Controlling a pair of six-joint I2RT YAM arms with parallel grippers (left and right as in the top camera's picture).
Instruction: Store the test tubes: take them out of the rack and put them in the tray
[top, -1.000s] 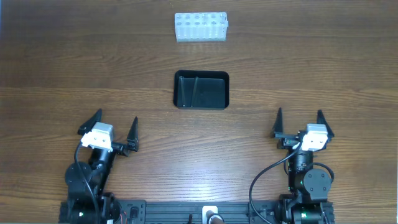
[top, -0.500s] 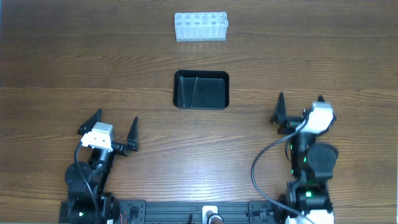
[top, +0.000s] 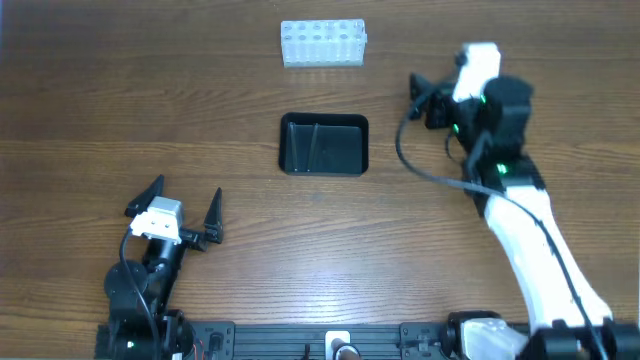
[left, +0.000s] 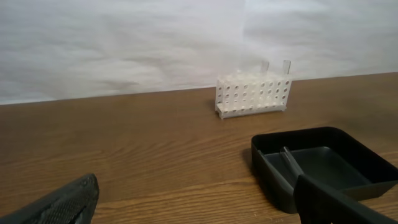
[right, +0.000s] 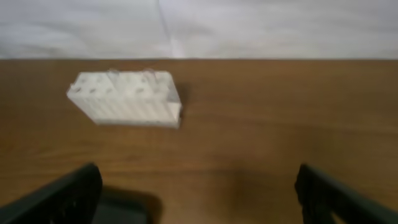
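A brown wood-grain desk (top: 100, 100) carries everything, with a pale wall behind it.

The right arm (top: 530, 235) stretches far up the desk from its base. Its wrist is raised to the right of the tray, on the side toward the rack. The right fingers (right: 56, 199) are spread wide with nothing between them, and they face the rack across bare wood.

The left arm (top: 150, 265) sits folded close to its base, well apart from the tray and the rack. The left fingers (top: 213, 210) are likewise spread wide and hold nothing.

The tray (top: 283, 145) is a black rectangular tub with rounded corners and a glossy rim. It sits near the middle of the desk, between the arms and the rack. In the left wrist view its near wall (left: 273, 180) shows as fairly deep.

The rack (top: 322, 44) is a small white block standing at the far side of the desk, just beyond the tray and not touching it. Its top has rows of round holes, and its long side (left: 252, 96) is perforated as well.

The test tubes are thin, clear and colourless. Two of them (left: 286, 66) stand upright in the rack, at one end, with their open tops poking above it. Another tube (top: 315, 145) lies flat on the tray's floor, toward its left part, roughly along the short side.
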